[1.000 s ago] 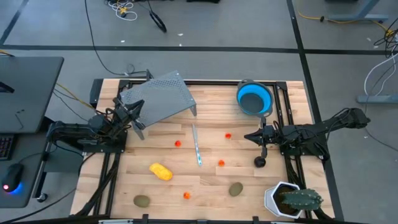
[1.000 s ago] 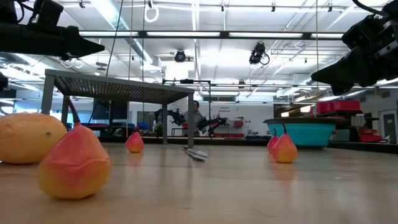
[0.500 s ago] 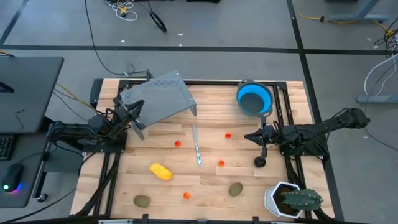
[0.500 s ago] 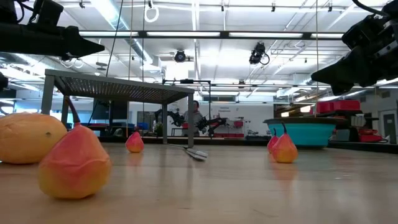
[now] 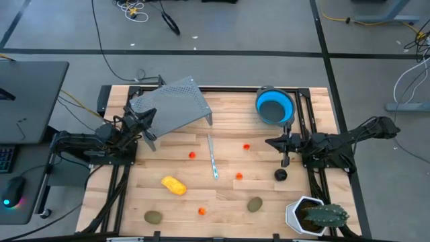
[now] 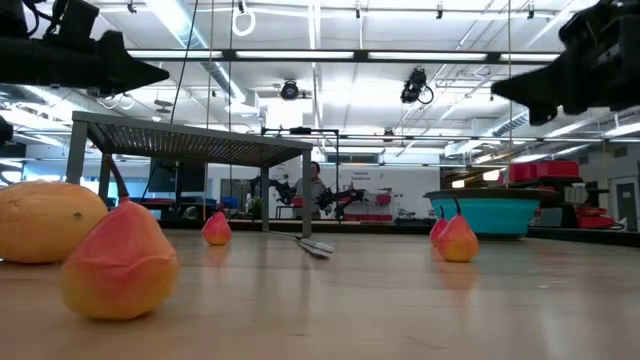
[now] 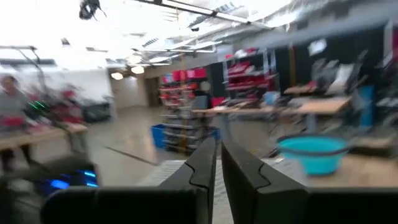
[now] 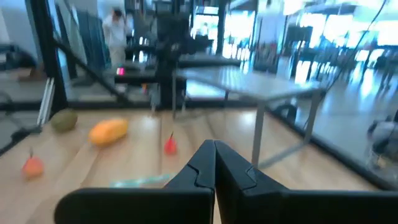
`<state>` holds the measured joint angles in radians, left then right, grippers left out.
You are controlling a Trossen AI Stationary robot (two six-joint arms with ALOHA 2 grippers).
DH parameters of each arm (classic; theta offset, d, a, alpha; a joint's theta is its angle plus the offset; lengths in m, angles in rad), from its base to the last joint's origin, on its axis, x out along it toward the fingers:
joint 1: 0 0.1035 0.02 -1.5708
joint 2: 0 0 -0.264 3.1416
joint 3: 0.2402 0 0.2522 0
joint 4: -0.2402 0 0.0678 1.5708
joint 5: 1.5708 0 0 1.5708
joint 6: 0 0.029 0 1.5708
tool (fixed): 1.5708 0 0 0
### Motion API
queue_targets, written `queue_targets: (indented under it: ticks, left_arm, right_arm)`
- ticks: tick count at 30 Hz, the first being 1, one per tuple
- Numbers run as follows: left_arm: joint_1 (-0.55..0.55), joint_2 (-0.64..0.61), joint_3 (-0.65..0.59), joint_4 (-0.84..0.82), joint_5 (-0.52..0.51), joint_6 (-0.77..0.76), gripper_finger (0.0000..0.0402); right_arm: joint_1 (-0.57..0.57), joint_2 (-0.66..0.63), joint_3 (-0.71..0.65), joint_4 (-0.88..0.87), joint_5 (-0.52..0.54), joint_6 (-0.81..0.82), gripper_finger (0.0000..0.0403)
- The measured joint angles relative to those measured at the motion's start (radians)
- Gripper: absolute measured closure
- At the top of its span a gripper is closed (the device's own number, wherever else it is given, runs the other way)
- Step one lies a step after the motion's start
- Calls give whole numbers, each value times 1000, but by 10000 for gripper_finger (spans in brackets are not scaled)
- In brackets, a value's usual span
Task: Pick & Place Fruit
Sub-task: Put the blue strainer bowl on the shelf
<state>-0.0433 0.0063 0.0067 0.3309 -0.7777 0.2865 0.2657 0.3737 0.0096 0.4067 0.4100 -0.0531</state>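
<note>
Near edge of wooden plank counter (image 5: 222, 215): olive-brown oval fruit (image 5: 153, 217) toward the near left corner, small orange-red ball (image 5: 201, 211) near mid-edge, second olive-brown oval (image 5: 254, 204) right of it, long axis roughly along the near edge. White angular pot with spiky green plant (image 5: 312, 216) at the near right corner.

Further in: yellow oblong fruit (image 5: 174, 185), smooth skin, long axis running diagonally from far left to near right, open bare wood all round. Orange-red ball (image 5: 238, 176) near centre. Round black ball (image 5: 280, 175) toward the right edge, free on the wood, just clear of the right tool (image 5: 285, 161).

Mid-counter: thin silvery-blue stick (image 5: 212, 156), long axis near to far. Orange-red balls at (image 5: 192, 155) and (image 5: 246, 145) on either side of it. Orange-red balls and the black ball between stick and right edge.

Right tool held above the counter beside the right edge, fingers together, nothing gripped. Left tool (image 5: 146, 121) at the left edge, above the corner of the rack, fingers almost together, nothing gripped.

Far side: perforated grey metal rack (image 5: 173, 104) on legs at the far left corner; round blue bowl (image 5: 274, 106) at the far right corner.
</note>
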Motion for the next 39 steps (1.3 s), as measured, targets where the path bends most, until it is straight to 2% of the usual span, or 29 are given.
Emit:
queue_targets:
  ticks: [5, 7, 10, 13, 17, 23, 27, 33, 36, 39]
  left_arm:
    - [0, 0, 0, 0, 92, -269, 365]
    - [0, 0, 0, 0, 139, -336, 365]
    - [0, 0, 0, 14, 183, -357, 365]
    - [0, 0, 5, 36, 222, -365, 365]
    - [-2, 0, 39, 39, 402, -389, 365]
    - [-3, 35, 98, -84, 500, -487, 365]
    - [-26, 136, 132, -120, 546, -494, 365]
    - [-115, 359, 230, -119, 561, -493, 365]
    - [-187, 470, 302, -118, 531, -458, 365]
    - [-265, 567, 379, -122, 450, -399, 365]
  right_arm:
    - [-5, 0, 0, 213, 9, -175, 401]
    - [-6, 0, 0, 287, 9, -189, 401]
    - [-5, 0, 0, 364, 9, -167, 401]
    - [-6, 0, 0, 373, 8, -64, 401]
    - [-5, -1, 0, 387, 8, 5, 401]
    - [-6, 0, 0, 391, 8, 8, 401]
    - [-5, 0, 0, 417, 8, -10, 401]
    - [-5, 0, 0, 465, 8, -26, 401]
    - [-6, 1, 0, 465, -1, -6, 401]
    - [-6, 20, 0, 458, -76, 23, 401]
